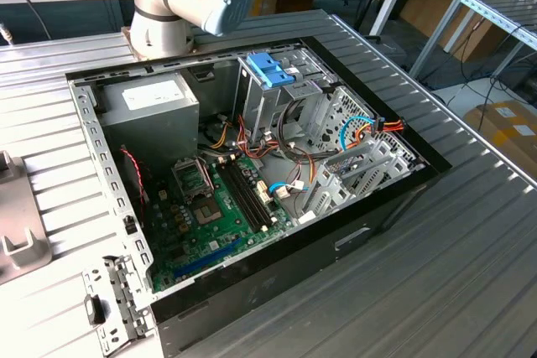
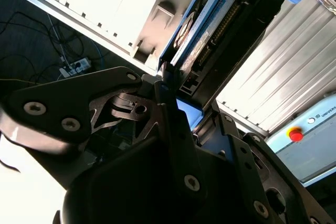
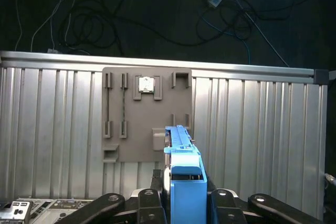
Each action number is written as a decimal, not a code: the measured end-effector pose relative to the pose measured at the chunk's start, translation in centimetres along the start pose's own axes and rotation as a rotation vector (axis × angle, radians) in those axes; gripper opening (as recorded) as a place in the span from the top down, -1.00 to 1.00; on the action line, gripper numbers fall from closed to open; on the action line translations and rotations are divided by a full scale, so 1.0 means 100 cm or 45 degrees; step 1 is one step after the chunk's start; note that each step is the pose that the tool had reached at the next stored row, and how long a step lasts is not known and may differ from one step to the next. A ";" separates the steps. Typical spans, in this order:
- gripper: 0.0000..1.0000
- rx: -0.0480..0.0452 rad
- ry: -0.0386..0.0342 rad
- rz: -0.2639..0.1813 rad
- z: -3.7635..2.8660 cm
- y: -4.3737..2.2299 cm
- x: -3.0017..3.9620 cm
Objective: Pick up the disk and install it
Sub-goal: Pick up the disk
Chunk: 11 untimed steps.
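black gripper (image 3: 184, 190) clamped on blue-railed flat dark-metal disk (image 3: 183, 153) | stiff, dense, shock-sensitive (judged) | best held by side edges

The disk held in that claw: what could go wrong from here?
1. The gripper holds the disk edge-on by one end, so it might slip or tilt.
2. Loose cables crowd the open computer case, so the disk could snag on them going in.
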<state>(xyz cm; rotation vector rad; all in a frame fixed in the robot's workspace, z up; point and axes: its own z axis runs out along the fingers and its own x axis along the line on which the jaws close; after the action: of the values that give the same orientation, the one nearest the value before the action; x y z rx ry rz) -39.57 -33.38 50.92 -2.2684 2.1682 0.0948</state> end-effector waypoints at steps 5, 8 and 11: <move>0.26 0.000 0.0000 0.000 -0.0001 -0.0032 0.0001; 0.26 0.000 0.0001 0.000 -0.0003 -0.0052 0.0002; 0.26 0.000 0.0000 0.000 -0.0003 -0.0066 0.0003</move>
<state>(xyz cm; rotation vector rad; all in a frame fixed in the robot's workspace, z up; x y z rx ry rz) -38.92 -33.38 50.92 -2.2684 2.1683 0.0949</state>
